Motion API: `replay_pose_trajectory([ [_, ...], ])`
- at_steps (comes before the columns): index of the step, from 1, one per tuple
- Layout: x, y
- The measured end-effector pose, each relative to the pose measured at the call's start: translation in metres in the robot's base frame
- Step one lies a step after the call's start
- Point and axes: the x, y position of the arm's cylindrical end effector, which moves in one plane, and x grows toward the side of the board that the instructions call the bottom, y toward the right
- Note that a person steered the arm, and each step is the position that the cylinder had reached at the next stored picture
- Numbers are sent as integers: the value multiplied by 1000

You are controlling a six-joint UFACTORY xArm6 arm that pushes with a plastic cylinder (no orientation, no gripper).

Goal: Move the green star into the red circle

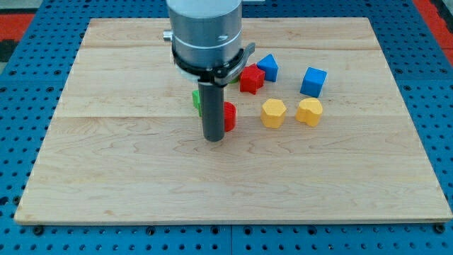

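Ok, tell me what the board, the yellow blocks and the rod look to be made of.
Board: pale wood, going by its grain lines and plank seams, with a matte finish. Yellow blocks: probably plastic or painted wood, since the colour is even with a soft sheen. My rod, ending at my tip: dark and smooth, perhaps metal or plastic; the picture leaves that open.

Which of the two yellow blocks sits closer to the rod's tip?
The left yellow block, beside the red circle; the right yellow block lies farther from my tip.

Green star [196,100]: small green block, mostly hidden behind the dark rod; only a sliver shows, left of centre frame. Red circle [229,116]: red block, partly hidden, just right of it.
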Motion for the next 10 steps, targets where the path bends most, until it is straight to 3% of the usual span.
replay_pose_trajectory([
  [1, -15, 1],
  [2, 2, -6],
  [6, -130, -57],
  [8, -133, -14],
  [10, -105, -9],
])
